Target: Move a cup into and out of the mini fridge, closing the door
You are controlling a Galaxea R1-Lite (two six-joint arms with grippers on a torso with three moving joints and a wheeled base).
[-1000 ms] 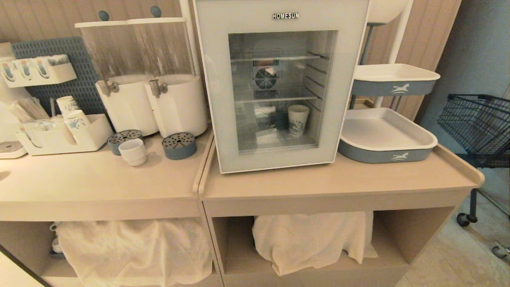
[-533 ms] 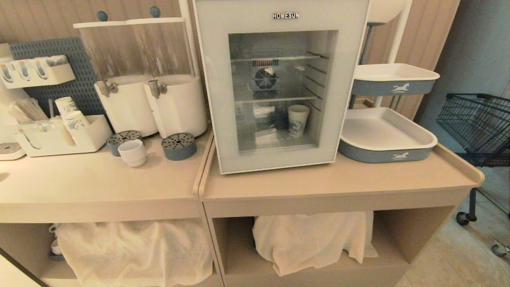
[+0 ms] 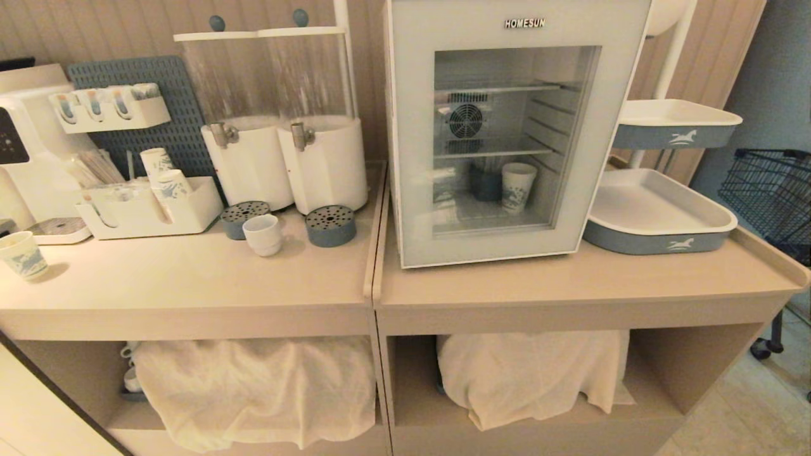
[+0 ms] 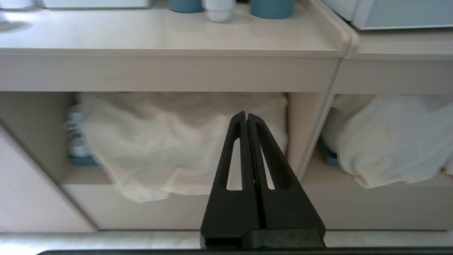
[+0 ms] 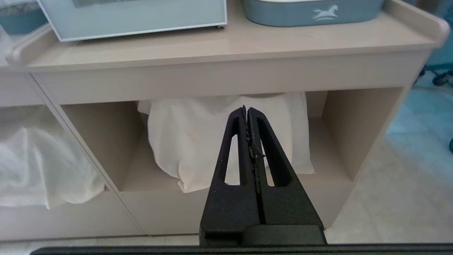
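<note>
Beige counter (image 3: 190, 278) run, wood-slat wall behind. Mini fridge (image 3: 513, 126) sits at 1 o'clock in head view, door (image 3: 412, 158) shut. Cup (image 3: 263, 234) stands on the counter at 10 o'clock, beside the dispenser drip trays. Left gripper (image 4: 246, 118) and right gripper (image 5: 246, 113) hang low before the shelves, both pinched closed, empty. Already under way: nothing grasped. Next: move on left along the counter.
</note>
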